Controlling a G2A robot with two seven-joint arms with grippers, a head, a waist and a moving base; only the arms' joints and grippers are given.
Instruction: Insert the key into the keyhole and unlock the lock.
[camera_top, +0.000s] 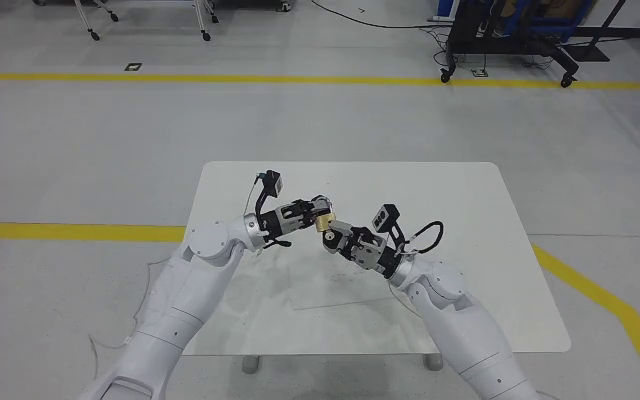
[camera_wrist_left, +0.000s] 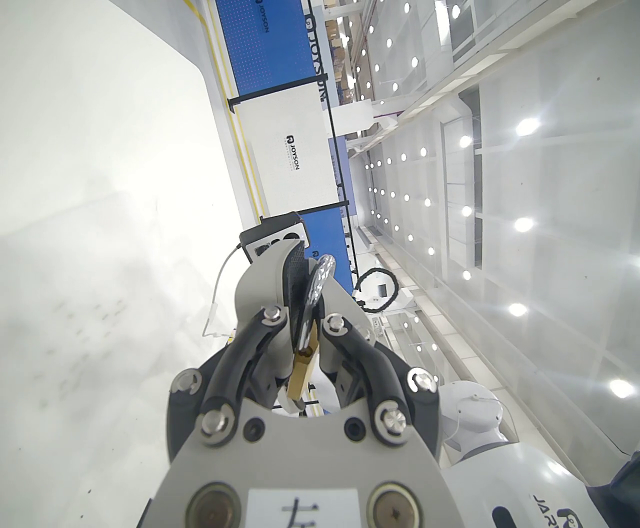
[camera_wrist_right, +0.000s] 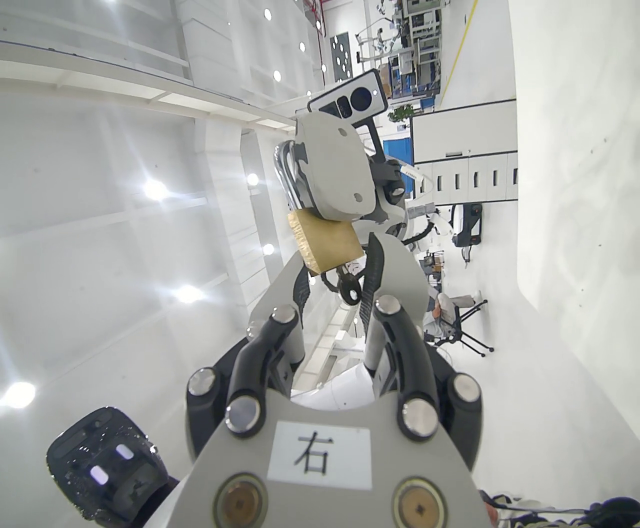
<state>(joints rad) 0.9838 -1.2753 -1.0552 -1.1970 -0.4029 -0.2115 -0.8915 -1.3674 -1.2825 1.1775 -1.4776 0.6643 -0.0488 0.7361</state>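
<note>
Above the middle of the table (camera_top: 460, 210), the 2 arms meet with their grippers almost tip to tip, both raised off the surface. The left gripper (camera_wrist_left: 311, 280) has its fingers (camera_wrist_left: 260, 285) pressed onto the lock (camera_wrist_right: 327, 245). They pinch it at the steel shackle (camera_wrist_right: 284, 172), and the brass body projects from between them. The lock is held in the air, with its keyhole face turned toward the right gripper (camera_wrist_right: 340, 267).

The key (camera_wrist_right: 350, 289) sits in that face, and its dark ring-shaped head projects outward. The right gripper's fingers (camera_wrist_right: 395, 270) are spread, 1 on each side of the key head. The head lies close to 1 pad; whether it touches cannot be told.

Bare table surface lies on all sides below the grippers. All 4 table edges are well apart from both grippers and from the lock.
</note>
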